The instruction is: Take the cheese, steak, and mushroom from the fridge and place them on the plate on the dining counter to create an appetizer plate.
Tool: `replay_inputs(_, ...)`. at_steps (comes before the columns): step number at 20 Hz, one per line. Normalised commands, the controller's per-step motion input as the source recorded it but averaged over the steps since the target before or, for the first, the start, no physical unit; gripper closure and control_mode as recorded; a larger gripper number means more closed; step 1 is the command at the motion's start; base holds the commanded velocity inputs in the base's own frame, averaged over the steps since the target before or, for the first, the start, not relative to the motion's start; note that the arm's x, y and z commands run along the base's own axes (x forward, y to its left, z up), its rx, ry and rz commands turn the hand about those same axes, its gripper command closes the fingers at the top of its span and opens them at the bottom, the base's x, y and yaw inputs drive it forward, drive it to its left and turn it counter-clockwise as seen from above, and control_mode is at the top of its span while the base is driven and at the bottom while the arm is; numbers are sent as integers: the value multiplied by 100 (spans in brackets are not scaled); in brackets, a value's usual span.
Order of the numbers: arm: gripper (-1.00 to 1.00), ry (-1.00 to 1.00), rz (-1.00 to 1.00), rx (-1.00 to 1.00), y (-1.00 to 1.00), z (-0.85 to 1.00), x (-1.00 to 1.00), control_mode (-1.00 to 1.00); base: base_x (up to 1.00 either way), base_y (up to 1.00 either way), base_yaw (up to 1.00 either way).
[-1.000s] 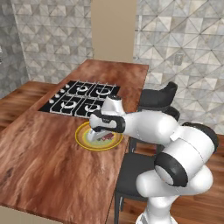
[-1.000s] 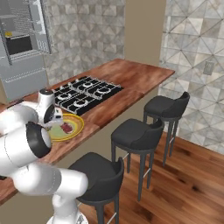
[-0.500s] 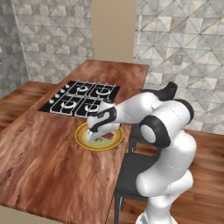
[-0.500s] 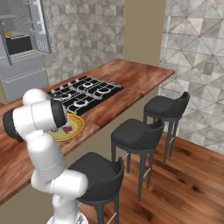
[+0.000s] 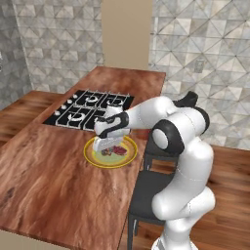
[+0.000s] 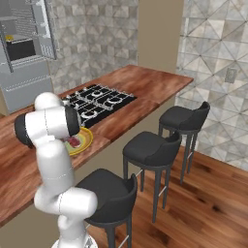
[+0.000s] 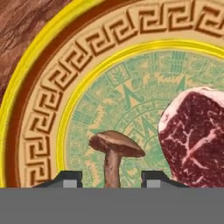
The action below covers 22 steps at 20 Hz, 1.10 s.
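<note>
So the dining counter (image 5: pixel 58 185) has the plate (image 5: pixel 92 155) sitting right by the cooktop (image 5: pixel 90 107). On the plate there's the steak (image 7: pixel 197 135), and the mushroom (image 7: pixel 114 153) lies on its side just beside it. The gripper (image 7: pixel 111 178) is low over the plate, jaws parted either side of the mushroom stem, not squeezing it

Base views flanking; hand view close above plate (image 7: pixel 39 87)
</note>
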Motion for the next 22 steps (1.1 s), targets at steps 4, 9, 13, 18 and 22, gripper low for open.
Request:
replay_inputs(4,-100,1,-1,0,-36,55,-35,-100,0,0,0)
replay_inputs(9,-100,-6,-2,0,-48,65,-78,-100,0,0,0)
replay_inputs(13,-100,-22,-9,0,-81,55,-100,-100,0,0,0)
replay_inputs(18,-100,-9,-8,0,-91,83,-100,-100,0,0,0)
replay_inputs(22,-100,-6,-1,0,-67,93,-100,-100,0,0,0)
